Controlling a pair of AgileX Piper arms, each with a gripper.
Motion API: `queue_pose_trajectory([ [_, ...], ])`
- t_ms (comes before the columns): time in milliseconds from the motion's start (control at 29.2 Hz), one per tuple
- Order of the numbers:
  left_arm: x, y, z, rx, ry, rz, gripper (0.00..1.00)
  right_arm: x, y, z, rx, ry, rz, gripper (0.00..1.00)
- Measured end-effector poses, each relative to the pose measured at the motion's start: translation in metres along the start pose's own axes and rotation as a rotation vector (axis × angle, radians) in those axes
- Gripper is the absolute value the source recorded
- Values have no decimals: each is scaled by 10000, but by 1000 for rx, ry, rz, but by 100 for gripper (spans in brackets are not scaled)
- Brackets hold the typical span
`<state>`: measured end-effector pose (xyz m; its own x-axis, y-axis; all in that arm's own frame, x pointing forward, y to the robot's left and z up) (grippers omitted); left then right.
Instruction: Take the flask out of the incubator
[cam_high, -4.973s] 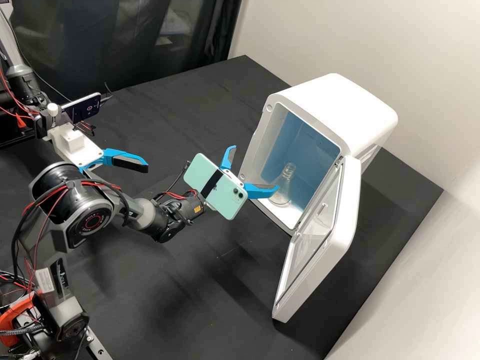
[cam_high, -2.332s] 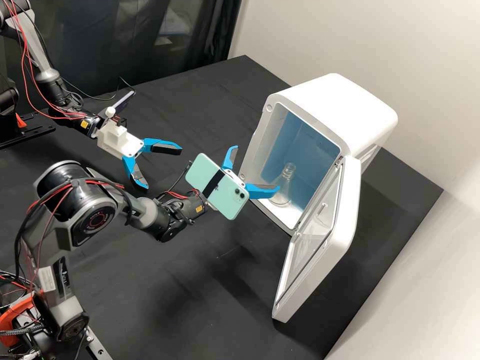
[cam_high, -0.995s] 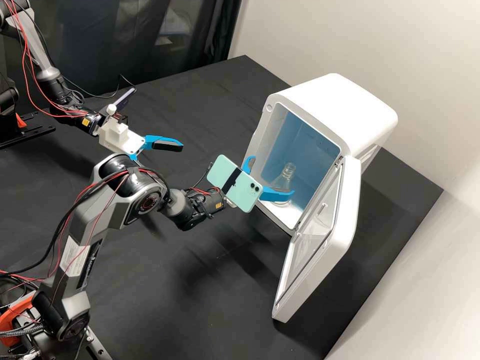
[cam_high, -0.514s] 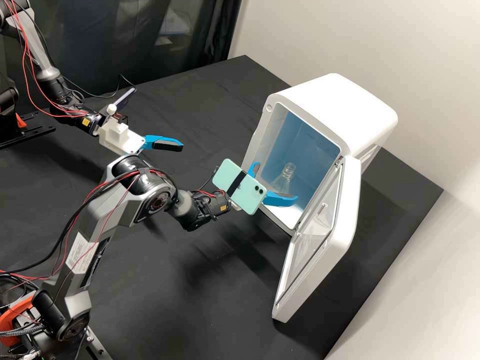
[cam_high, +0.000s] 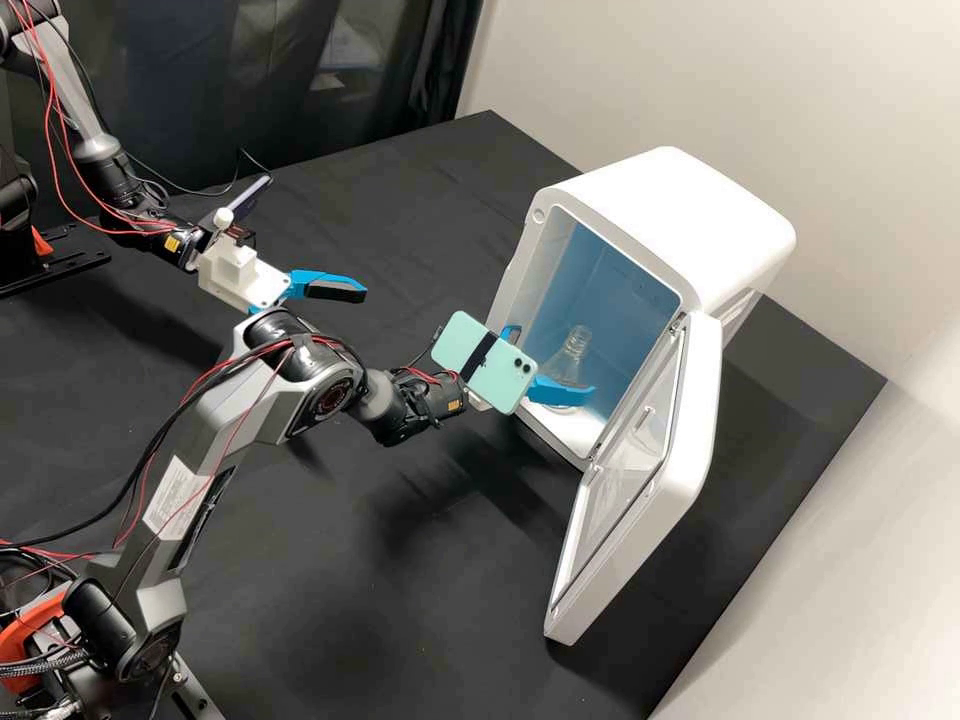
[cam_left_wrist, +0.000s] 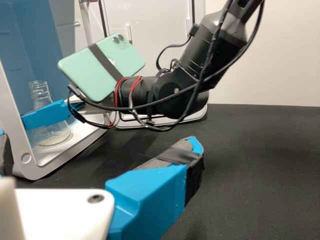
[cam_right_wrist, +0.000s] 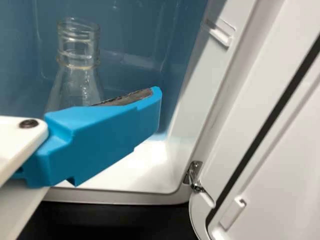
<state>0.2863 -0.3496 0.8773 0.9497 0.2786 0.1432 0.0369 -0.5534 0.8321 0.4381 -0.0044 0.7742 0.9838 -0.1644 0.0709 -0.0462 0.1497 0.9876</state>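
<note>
— What sort of room am I driving in?
— A lab, I'd say. I see a matt black bench (cam_high: 400, 580), a small white box incubator with a blue lining (cam_high: 680, 215) holding a clear glass conical flask (cam_high: 572, 350), and black curtains (cam_high: 250, 80) behind.

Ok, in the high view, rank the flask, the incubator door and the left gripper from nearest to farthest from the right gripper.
1. Flask: inside the incubator, right at the right gripper.
2. Incubator door: swung open beside the opening.
3. Left gripper: over the bench, well away from the incubator.
</note>
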Motion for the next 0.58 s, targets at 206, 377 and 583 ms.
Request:
queue_pose_trajectory([
  [206, -1, 2, -12, 4, -1, -1, 100, 116, -45, -18, -14, -7, 9, 100],
  [377, -1, 0, -6, 8, -7, -2, 100, 202, -88, -25, -32, -23, -5, 100],
  [583, -1, 0, -6, 8, -7, -2, 100, 308, -82, -39, -36, -31, 18, 100],
])
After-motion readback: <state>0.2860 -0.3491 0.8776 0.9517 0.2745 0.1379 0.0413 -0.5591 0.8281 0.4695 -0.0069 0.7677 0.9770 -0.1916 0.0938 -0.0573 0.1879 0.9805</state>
